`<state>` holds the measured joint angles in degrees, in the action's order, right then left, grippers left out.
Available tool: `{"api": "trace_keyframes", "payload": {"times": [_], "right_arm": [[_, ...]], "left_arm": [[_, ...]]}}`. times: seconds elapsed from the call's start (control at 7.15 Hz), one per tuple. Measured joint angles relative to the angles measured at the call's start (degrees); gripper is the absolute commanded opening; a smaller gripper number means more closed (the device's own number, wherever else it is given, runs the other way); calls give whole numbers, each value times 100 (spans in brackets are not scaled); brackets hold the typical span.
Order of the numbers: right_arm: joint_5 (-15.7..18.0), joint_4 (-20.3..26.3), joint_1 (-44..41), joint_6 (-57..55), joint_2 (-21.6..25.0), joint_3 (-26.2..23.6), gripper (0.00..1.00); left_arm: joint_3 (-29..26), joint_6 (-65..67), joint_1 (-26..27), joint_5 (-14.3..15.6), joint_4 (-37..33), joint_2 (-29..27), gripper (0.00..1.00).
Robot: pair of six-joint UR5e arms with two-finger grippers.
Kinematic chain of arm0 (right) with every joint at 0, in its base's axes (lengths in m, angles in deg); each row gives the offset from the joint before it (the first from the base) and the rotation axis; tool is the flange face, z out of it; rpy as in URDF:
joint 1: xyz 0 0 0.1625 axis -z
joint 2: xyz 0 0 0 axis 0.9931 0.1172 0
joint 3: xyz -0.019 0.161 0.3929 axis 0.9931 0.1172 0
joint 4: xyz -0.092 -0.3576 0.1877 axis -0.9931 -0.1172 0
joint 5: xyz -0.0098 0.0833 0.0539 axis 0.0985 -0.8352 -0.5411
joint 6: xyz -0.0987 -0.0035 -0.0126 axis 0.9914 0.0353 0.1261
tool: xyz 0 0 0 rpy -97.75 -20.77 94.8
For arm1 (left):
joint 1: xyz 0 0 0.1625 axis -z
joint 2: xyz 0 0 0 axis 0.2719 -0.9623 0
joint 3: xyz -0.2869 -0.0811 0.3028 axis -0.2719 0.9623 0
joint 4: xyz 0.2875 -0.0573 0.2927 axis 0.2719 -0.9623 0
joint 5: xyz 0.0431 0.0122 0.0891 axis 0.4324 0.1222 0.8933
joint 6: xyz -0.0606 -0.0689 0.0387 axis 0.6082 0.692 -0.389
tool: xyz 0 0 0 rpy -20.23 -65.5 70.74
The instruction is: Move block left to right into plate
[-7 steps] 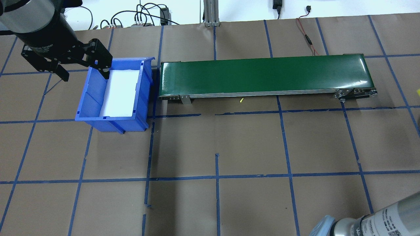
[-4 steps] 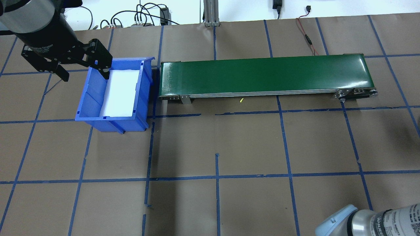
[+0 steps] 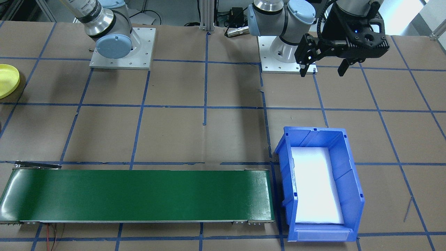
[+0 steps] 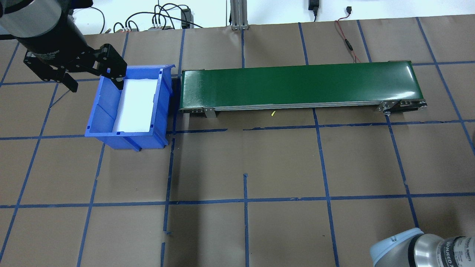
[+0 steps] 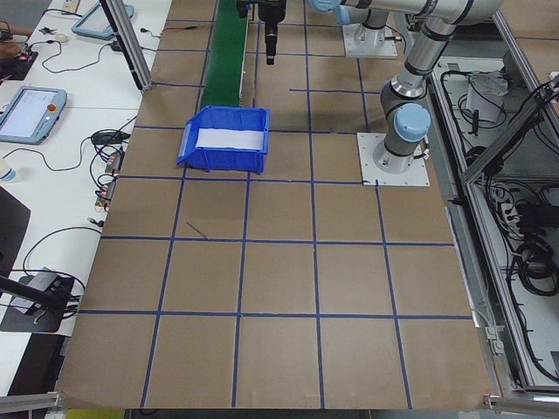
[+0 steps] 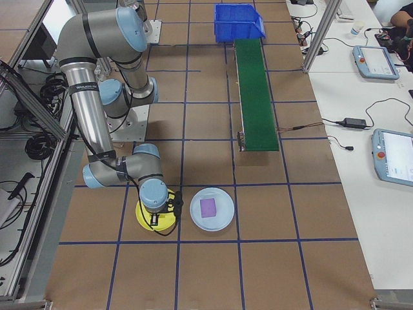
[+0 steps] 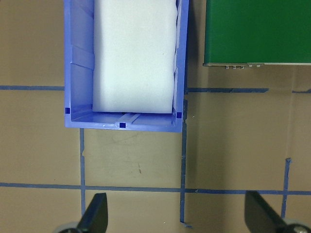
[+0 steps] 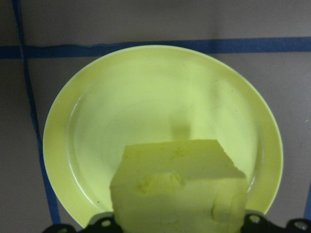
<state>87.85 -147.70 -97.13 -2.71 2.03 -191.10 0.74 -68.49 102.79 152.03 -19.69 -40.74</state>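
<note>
In the right wrist view a yellow foam block (image 8: 180,187) sits between the fingers of my right gripper (image 8: 177,227), which is shut on it. The block hangs just above the yellow plate (image 8: 160,58) and casts a small shadow on it. From the table's right end, the right gripper (image 6: 157,216) points down over the plate (image 6: 143,223). The plate (image 3: 7,80) lies a little in from the table's edge. My left gripper (image 4: 97,85) (image 3: 322,72) (image 7: 176,216) is open and holds nothing, high beside the blue bin (image 4: 107,111).
The blue bin (image 3: 348,174) holds a white foam pad (image 7: 133,53). A green conveyor belt (image 4: 300,83) runs from the bin toward the right. A pale round plate (image 6: 222,223) with a purple block (image 6: 208,207) lies beside the yellow plate. The right arm's elbow (image 4: 419,248) shows at the bottom right.
The right arm's elbow has slid rightward along the bottom edge of the overhead view. The left arm and bin have not moved.
</note>
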Motion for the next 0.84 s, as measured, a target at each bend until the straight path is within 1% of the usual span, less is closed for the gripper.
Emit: {"api": "trace_keyframes", "payload": {"times": [0.14, 0.28, 0.56, 0.84], "right_arm": [[-30, -79, 20, -1, -1, -96, 81], [-40, -106, 22, -13, -7, -148, 100], [-37, -122, 26, -23, -23, -159, 100], [-39, -128, 30, 25, 37, 1, 100]], "left_arm": [[-1, 0, 0, -2, 0, 0, 100], [-1, 0, 0, -3, 0, 2, 100], [-1, 0, 0, -4, 0, 5, 100], [-1, 0, 0, -4, 0, 3, 100]]}}
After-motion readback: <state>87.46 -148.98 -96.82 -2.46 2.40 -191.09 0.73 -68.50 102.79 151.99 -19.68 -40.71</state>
